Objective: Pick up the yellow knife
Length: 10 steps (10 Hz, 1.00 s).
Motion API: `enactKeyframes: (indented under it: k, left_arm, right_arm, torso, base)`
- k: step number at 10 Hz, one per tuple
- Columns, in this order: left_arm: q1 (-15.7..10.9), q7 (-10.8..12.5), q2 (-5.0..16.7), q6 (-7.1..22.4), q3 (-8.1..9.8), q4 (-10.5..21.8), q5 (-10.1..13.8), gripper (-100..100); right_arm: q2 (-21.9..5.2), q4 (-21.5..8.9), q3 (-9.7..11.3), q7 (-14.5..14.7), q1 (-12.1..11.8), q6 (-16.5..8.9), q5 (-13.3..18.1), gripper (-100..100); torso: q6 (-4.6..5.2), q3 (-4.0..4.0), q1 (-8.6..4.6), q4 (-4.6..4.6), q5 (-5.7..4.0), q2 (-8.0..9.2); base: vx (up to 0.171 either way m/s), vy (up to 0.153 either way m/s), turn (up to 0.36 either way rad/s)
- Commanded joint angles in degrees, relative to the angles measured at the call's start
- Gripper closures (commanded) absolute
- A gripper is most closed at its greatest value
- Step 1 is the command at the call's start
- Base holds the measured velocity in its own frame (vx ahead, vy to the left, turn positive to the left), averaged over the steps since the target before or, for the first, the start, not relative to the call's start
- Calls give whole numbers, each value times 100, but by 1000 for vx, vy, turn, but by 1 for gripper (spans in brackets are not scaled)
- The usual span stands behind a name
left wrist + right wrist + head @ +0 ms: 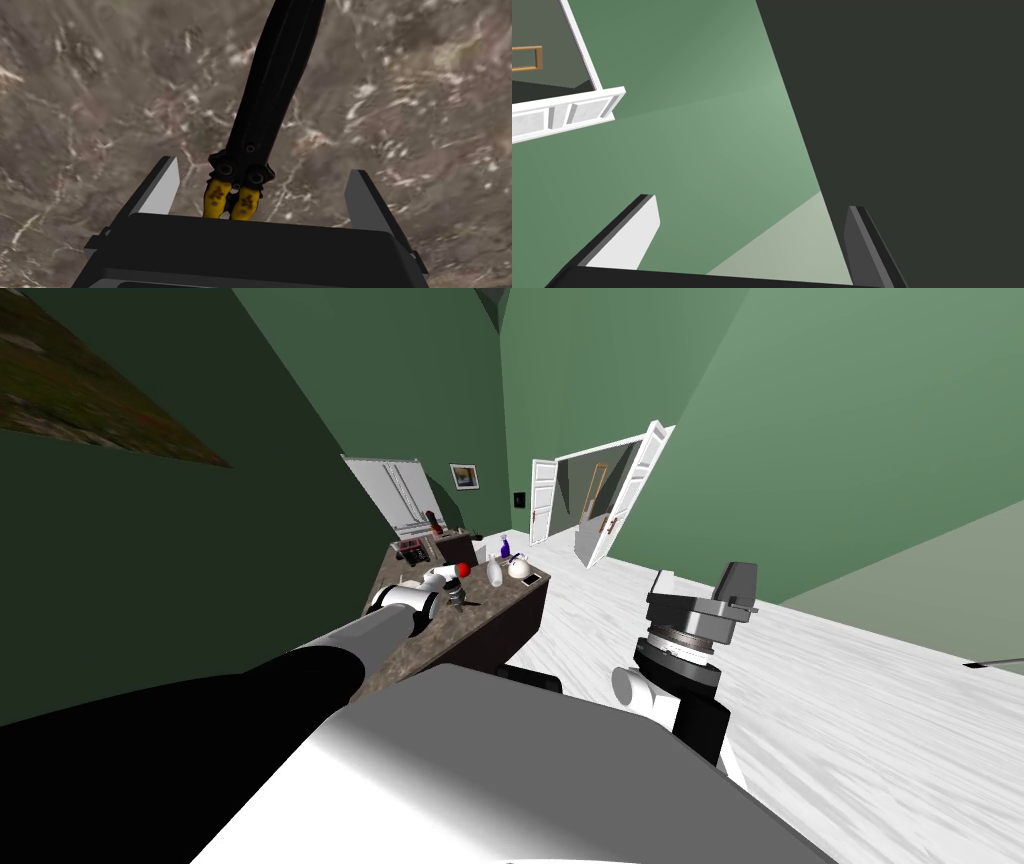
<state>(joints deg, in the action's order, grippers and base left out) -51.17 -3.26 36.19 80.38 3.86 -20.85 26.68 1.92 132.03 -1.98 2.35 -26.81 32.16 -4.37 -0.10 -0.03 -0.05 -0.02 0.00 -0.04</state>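
knife [272, 85] on mottled counter [100, 100] | left pincer [262, 166] wide open astride it, untouching | right pincer [753, 202] open

One knife [267, 95], black with two yellow ends. One brown marbled counter [470, 623]. Two pincers, the left pincer [262, 168] and the right pincer [753, 201], two grey fingers apiece. Two bottles: one white bottle [494, 574], one blue bottle [505, 548]. One white teapot [519, 569]. One small flat dark slab [532, 579]. Two open white doors, the larger door [628, 493] and the smaller door [543, 500]. One framed picture [463, 476].
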Motion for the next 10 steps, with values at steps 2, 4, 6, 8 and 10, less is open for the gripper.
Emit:
enactKeyframes:
  k: [2,4,6,8,10]
  left_arm:
    - [-4,1,2,-1,0,-5,0,100]
    - [-3,-3,-1,0,-2,-3,-1,100]
    - [-2,0,0,1,-1,-2,-1,0]
    - [-164,114,-56,148,-62,-37,-30,100]
    - [-306,210,-100,283,-116,-81,-54,100]
  right_arm:
    - [0,0,0,0,0,0,0,0]
    - [0,0,0,0,0,0,0,0]
    - [0,0,0,0,0,0,0,0]
    - [0,0,0,0,0,0,0,0]
    - [0,0,0,0,0,0,0,0]
  torso:
    - [-2,2,2,-1,1,4]
    - [-2,2,5,0,2,5]
    - [-1,3,5,1,2,5]
    - [-2,7,10,3,1,11]
    - [-6,6,14,0,6,14]
  base:
    - [0,0,0]
    - [0,0,0]
    - [0,0,0]
    - [-26,28,38]
    - [-20,23,29]
